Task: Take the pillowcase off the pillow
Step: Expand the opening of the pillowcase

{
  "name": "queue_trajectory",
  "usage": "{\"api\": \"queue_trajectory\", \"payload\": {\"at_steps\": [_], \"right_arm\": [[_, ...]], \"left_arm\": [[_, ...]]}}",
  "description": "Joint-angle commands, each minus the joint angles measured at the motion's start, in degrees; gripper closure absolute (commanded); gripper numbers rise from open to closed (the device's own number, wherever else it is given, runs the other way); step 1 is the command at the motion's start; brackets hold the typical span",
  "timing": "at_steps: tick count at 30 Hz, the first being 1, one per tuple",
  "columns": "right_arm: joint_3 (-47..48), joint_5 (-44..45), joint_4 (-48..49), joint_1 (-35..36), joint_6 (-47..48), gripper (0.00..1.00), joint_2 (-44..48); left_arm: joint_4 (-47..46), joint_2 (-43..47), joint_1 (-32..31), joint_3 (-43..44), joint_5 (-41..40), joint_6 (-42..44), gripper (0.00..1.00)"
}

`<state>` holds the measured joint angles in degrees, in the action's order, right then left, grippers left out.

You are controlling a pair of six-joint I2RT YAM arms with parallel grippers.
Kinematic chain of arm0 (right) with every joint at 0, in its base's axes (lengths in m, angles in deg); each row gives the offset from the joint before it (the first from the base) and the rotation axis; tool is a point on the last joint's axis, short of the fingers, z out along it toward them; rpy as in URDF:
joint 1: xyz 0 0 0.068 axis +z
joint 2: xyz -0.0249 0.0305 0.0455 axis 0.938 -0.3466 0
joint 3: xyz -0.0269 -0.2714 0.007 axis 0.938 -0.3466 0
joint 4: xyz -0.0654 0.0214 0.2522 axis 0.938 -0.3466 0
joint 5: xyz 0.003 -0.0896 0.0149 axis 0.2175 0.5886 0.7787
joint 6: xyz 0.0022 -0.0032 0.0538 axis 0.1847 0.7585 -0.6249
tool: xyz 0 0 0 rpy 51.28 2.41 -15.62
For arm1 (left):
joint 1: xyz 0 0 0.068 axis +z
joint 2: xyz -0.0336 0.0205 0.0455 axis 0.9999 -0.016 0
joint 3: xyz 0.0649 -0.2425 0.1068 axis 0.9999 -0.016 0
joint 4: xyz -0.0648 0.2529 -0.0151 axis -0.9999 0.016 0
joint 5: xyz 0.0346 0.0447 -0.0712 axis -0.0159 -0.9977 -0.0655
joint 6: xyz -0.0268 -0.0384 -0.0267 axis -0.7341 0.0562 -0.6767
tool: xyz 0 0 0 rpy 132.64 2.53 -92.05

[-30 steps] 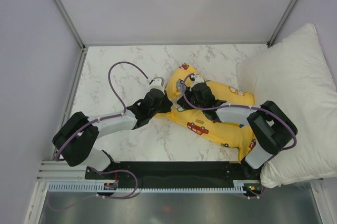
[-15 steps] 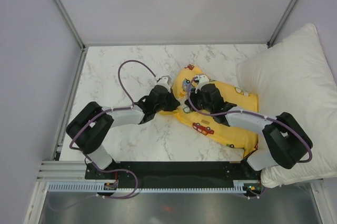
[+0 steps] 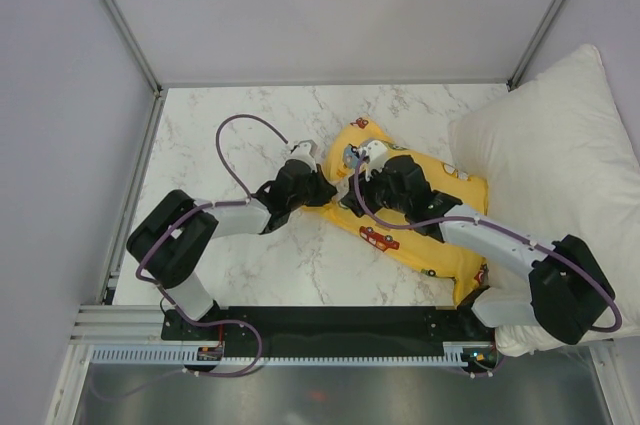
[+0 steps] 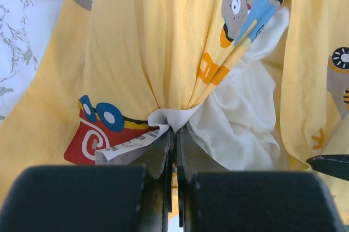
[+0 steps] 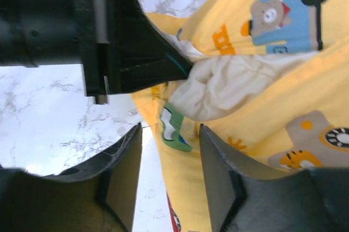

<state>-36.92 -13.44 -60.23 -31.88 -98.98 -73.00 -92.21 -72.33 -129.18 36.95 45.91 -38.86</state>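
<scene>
The yellow pillowcase (image 3: pixel 425 210) with cartoon vehicles lies crumpled mid-table. Its open end faces left, and the cream pillow (image 4: pixel 240 117) bulges out of it. My left gripper (image 4: pixel 175 129) is shut on a gathered bit of the pillowcase edge next to its white label (image 4: pixel 128 144); from above, the left gripper (image 3: pixel 320 188) sits at the case's left end. My right gripper (image 5: pixel 170 134) stands open just over the pillowcase (image 5: pixel 283 95), whose yellow edge lies between the fingers without being pinched. The pillow (image 5: pixel 223 84) shows beyond them, close to the left gripper (image 5: pixel 136 41).
A much larger white pillow (image 3: pixel 560 175) leans over the table's right edge, close to the right arm's base. Bare marble table (image 3: pixel 230 125) lies to the left and behind. Grey walls and metal posts (image 3: pixel 120 25) enclose the space.
My right gripper has opened and let go of the pillowcase while that arm rose. The left gripper stayed shut on the case's edge and shifted slightly.
</scene>
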Motion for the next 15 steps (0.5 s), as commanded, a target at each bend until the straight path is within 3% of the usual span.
{"api": "queue_trajectory", "payload": {"at_steps": [1,4,15], "right_arm": [[5.93,-3.04,-0.56,1.88,4.56,0.41,-0.44],[9.00,-1.56,-0.56,2.76,5.71,0.36,-3.59],[11.57,2.93,0.67,2.85,10.90,0.36,-16.17]], "left_arm": [[9.27,-2.85,0.11,-3.56,-1.34,1.95,0.98],[8.48,-2.15,0.11,-4.00,-0.46,1.68,0.98],[4.70,-0.83,1.95,-6.46,3.58,0.28,0.98]]}}
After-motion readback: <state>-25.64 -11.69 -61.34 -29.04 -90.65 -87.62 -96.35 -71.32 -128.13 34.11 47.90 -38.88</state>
